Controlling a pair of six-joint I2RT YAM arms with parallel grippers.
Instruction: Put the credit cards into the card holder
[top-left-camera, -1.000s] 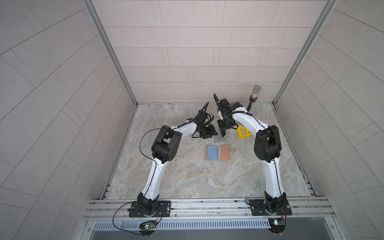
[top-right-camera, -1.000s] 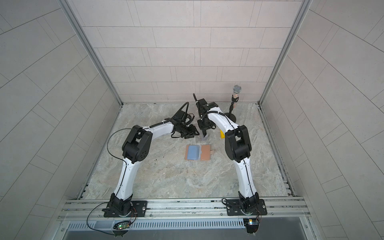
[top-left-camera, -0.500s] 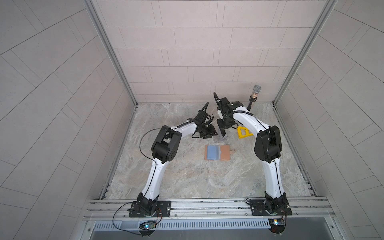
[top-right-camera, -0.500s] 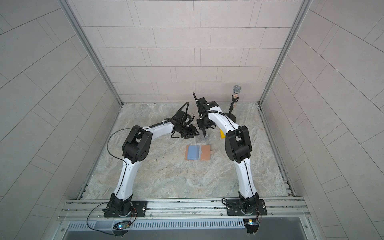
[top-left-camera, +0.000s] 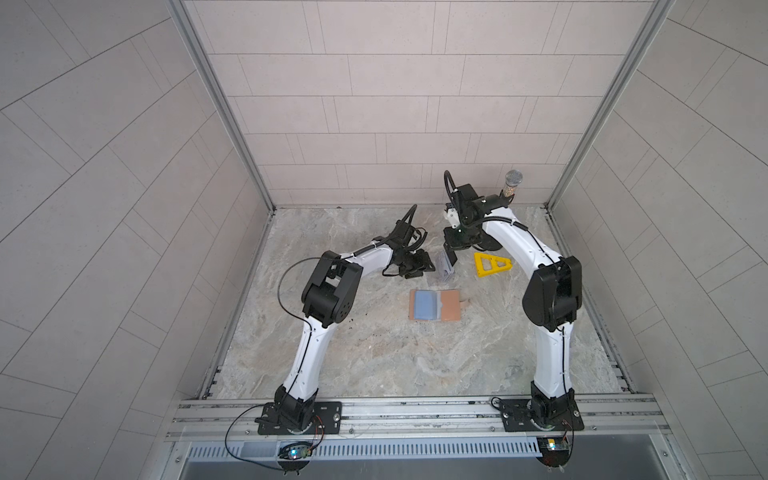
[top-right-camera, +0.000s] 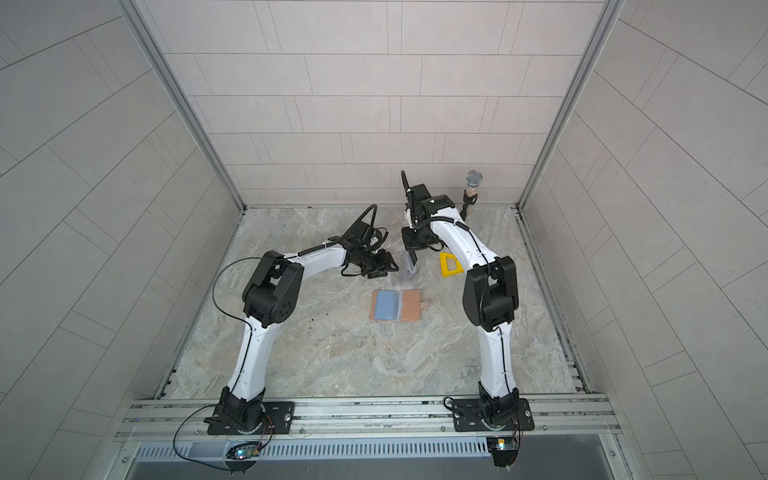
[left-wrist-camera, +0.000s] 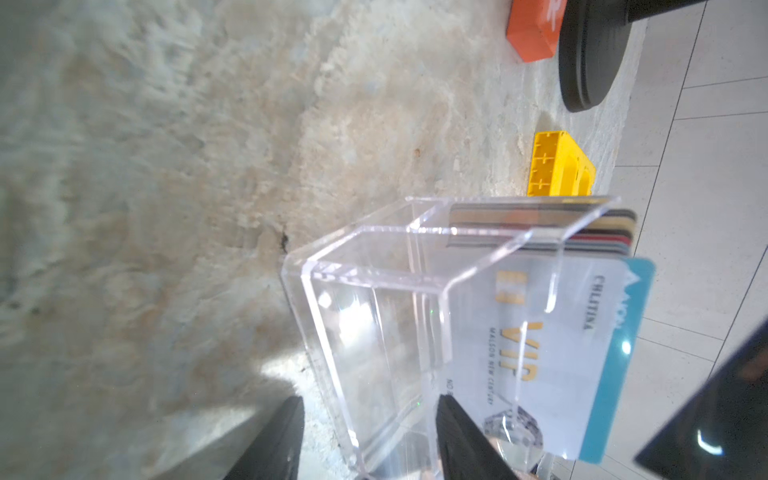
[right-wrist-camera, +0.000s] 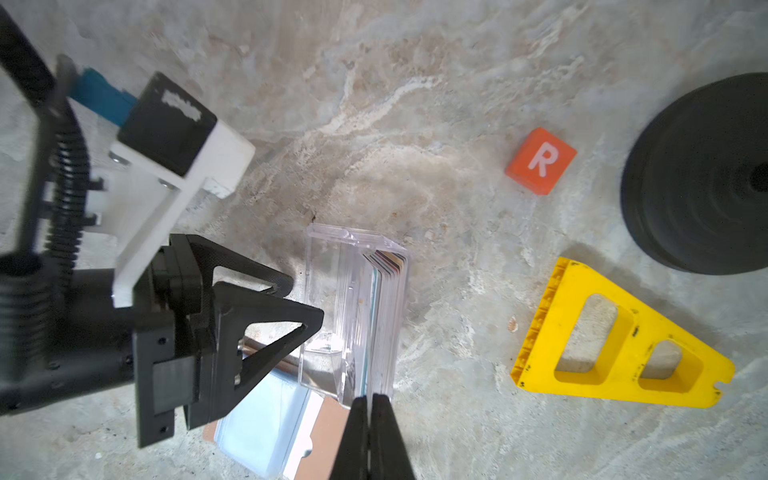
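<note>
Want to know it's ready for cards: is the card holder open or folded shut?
Open. The card holder lies spread flat in both top views, blue inside and tan flap facing up, snap tab unfastened.

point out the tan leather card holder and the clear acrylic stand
tan leather-like folding card holder (top-left-camera: 451, 306): in a top view, on its tan flap
clear acrylic stand (left-wrist-camera: 374, 332): left wrist view, side wall

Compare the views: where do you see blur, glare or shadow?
Left wrist view: tabletop smeared, stand throwing bright glare, card print still readable. Right wrist view: block crisp, near cable soft. Both top views: even light, sharp throughout, only faint shadows.
</note>
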